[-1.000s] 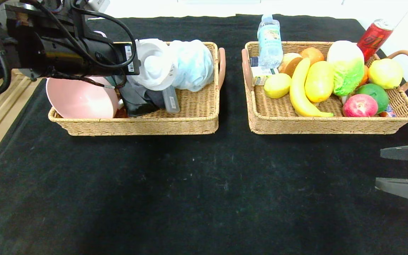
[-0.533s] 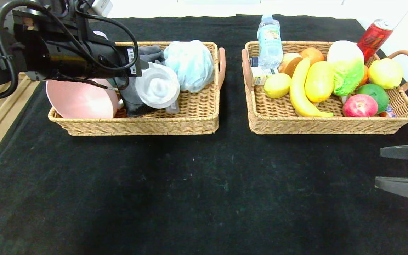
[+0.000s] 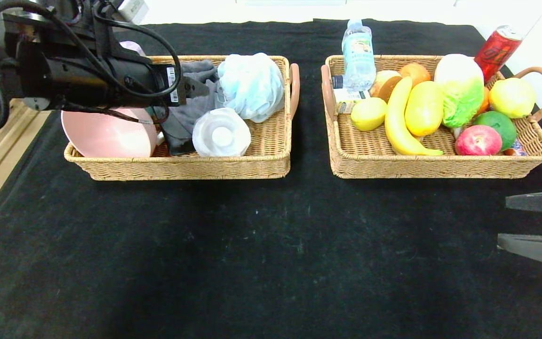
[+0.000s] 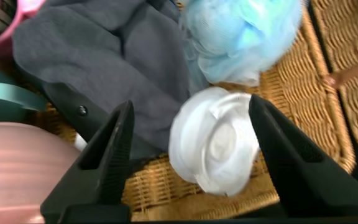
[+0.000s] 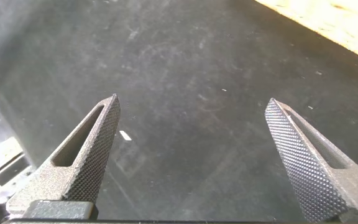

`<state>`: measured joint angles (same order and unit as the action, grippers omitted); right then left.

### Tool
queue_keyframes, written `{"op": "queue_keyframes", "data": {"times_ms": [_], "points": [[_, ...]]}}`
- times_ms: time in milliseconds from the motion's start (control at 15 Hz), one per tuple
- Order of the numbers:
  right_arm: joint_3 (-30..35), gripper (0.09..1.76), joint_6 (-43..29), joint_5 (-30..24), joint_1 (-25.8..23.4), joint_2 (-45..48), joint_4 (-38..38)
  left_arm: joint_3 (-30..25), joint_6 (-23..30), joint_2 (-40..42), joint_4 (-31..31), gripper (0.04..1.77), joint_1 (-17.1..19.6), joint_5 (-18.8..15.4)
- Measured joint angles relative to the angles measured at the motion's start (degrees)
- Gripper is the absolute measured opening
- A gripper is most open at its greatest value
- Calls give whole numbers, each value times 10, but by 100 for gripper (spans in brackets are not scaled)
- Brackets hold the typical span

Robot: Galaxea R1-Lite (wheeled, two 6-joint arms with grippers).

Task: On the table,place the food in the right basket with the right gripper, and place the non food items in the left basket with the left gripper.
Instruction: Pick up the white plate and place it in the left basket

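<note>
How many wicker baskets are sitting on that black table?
2. The left basket sits under the left gripper, holding household items; the right basket sits beside it, full of fruit and other food. Neither hides another.

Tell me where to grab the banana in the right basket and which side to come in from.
Grip the banana across its middle, coming straight down from above. It lies lengthwise, curved, between the lemon and the yellow-orange fruit, so hand fingers should likely straddle its narrow width, where small gaps show. The right hand waits open near the table's right edge.
</note>
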<state>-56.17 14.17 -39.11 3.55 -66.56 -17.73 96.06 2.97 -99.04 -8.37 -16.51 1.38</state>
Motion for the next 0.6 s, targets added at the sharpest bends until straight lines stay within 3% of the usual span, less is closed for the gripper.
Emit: {"op": "queue_keyframes", "data": {"times_ms": [200,600], "points": [[-4,171,-2,62,0,-7,12,-40,-21,33,-3,148,-1,-9],[24,171,-59,249,-2,-12,153,-159,-103,132,0,160,-13,-4]]}}
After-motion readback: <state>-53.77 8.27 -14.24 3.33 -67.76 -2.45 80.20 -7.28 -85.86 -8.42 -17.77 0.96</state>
